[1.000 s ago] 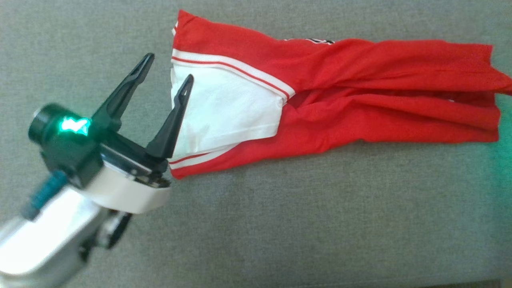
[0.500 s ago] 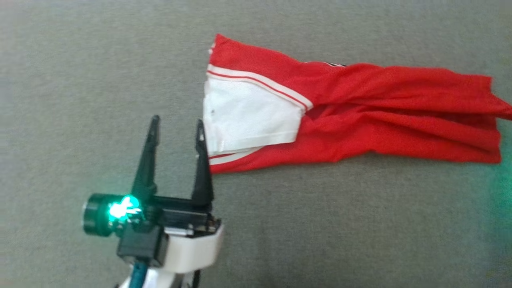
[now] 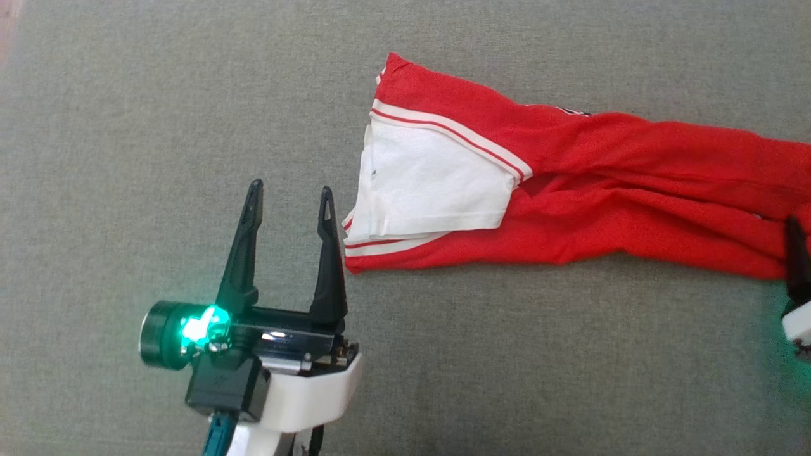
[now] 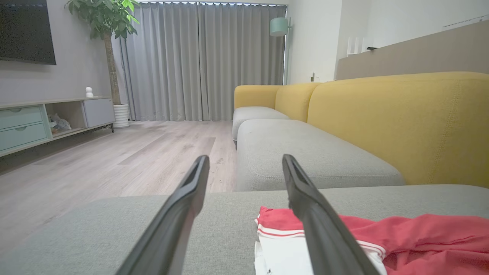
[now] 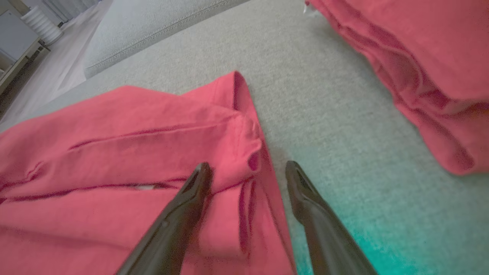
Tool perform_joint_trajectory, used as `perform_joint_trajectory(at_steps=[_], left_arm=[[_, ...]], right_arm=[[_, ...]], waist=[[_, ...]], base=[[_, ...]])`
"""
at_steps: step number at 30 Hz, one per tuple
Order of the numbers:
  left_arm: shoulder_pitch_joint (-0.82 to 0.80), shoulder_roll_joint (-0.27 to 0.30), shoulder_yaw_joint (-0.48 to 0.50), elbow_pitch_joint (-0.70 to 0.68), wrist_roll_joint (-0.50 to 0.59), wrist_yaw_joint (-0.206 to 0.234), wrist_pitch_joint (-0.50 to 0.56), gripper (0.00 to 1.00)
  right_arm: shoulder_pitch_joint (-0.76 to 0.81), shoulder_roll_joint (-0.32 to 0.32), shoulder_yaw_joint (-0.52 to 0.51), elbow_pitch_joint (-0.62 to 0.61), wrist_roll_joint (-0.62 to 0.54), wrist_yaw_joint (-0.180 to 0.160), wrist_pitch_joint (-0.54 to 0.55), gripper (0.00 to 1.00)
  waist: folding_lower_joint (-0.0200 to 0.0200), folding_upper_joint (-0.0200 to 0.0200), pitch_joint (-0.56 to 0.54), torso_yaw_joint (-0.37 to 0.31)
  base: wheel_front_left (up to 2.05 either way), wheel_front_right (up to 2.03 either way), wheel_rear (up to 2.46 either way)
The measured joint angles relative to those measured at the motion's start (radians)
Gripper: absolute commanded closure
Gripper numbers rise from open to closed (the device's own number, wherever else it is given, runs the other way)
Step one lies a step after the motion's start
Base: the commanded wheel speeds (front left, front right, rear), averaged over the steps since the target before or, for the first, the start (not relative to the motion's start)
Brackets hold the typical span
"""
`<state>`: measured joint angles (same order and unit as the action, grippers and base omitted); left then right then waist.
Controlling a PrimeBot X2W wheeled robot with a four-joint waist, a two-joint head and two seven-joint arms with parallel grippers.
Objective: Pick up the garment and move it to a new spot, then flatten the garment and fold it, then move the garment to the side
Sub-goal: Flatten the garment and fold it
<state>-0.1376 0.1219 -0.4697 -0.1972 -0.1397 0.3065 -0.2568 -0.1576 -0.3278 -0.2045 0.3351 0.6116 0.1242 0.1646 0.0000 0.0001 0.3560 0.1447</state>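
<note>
1. One red garment (image 3: 570,190) with a white panel at one end lies stretched out and creased on the grey sofa seat (image 3: 507,354).
2. Two hands. Left hand (image 3: 290,188): fingers apart, empty, just beside the white-panel end.
3. Right hand (image 5: 247,168): fingers apart, gripping nothing, at the garment's opposite end. One finger is over the cloth; contact unclear.
4. One more red cloth pile (image 5: 420,57) lies on the same seat, apart from the garment, in the right wrist view.
</note>
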Motion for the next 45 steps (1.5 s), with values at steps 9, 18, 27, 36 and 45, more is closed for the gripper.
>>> perform_joint_trajectory(at_steps=[9, 18, 27, 36, 45], left_arm=[[0.023, -0.042, 0.055, 0.000, 0.029, -0.066, 0.000, 0.00], [0.025, -0.056, 0.095, 0.002, 0.040, -0.112, 0.000, 0.00], [0.042, -0.064, 0.110, 0.022, 0.047, -0.141, 0.000, 0.00], [0.047, -0.066, 0.099, 0.037, 0.021, -0.149, 0.000, 0.00], [0.047, -0.067, 0.072, 0.037, -0.015, -0.138, 0.000, 0.00]], right_arm=[[0.035, 0.058, 0.000, -0.078, -0.008, 0.000, 0.052, 1.00], [0.017, -0.061, -0.067, -0.117, -0.050, 0.000, 0.053, 1.00], [-0.065, -0.070, 0.000, -0.360, 0.059, 0.000, 0.146, 1.00], [-0.090, 0.090, 0.276, -0.524, 0.091, 0.000, 0.206, 1.00], [-0.182, 0.220, 0.535, -0.295, 0.034, 0.000, 0.177, 1.00]], waist=[[0.0000, 0.0000, 0.001, -0.021], [0.0000, 0.0000, -0.015, -0.053], [0.0000, 0.0000, -0.043, -0.064], [-0.0001, 0.0000, -0.075, -0.031], [-0.0001, 0.0000, -0.083, 0.036]], base=[[0.00, 0.00, 0.00], [0.00, 0.00, 0.00], [0.00, 0.00, 0.00], [0.00, 0.00, 0.00], [0.00, 0.00, 0.00]])
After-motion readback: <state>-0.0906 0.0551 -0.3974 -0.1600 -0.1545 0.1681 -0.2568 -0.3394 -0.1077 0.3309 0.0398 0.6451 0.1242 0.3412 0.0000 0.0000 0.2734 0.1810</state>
